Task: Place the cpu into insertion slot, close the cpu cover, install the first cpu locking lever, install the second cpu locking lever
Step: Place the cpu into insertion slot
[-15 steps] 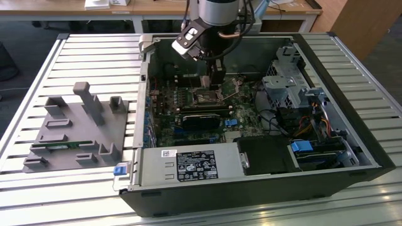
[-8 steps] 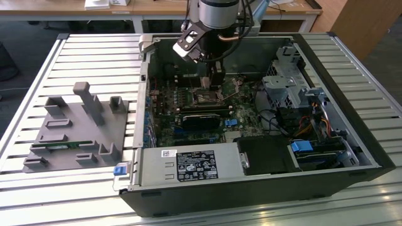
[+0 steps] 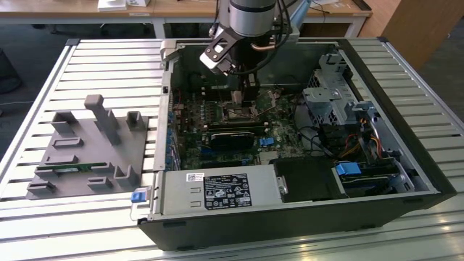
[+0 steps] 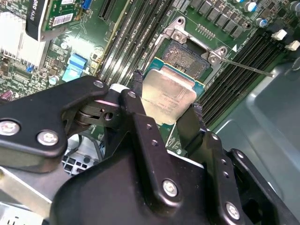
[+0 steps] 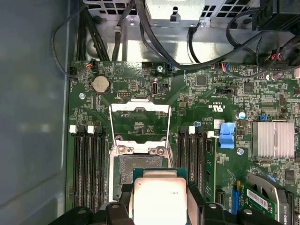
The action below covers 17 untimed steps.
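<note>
Gripper holds the cpu for me, pinched flat between two black fingers. Just past its fingertips I see the insertion slot, dark inside. Farther out from the tips, the cpu cover lies flipped open over the green board.

Slatted metal table — wooden desks behind
</note>
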Each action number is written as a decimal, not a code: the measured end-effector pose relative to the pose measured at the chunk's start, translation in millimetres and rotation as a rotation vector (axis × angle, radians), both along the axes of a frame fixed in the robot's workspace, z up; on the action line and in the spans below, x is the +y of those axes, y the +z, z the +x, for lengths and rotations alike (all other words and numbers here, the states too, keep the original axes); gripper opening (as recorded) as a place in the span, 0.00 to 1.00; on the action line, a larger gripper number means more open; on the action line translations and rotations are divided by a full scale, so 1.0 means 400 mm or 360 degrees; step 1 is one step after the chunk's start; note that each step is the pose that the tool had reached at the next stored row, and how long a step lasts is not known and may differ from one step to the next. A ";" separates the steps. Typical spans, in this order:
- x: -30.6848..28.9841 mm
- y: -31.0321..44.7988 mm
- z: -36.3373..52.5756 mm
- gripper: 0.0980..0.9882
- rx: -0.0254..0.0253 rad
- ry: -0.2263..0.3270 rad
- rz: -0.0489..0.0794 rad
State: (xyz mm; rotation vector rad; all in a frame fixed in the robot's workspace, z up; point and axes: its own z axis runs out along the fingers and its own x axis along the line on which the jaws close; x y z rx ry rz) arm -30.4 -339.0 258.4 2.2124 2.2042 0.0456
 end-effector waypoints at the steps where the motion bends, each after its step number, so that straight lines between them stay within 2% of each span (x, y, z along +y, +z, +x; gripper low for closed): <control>1: 0.000 -0.002 0.000 0.50 0.00000 0.0000 0.0000; 6: 0.000 -0.008 0.000 0.50 -0.00102 0.0000 0.0000; 17: 0.010 -0.038 0.000 0.50 -0.00113 0.0000 -0.0001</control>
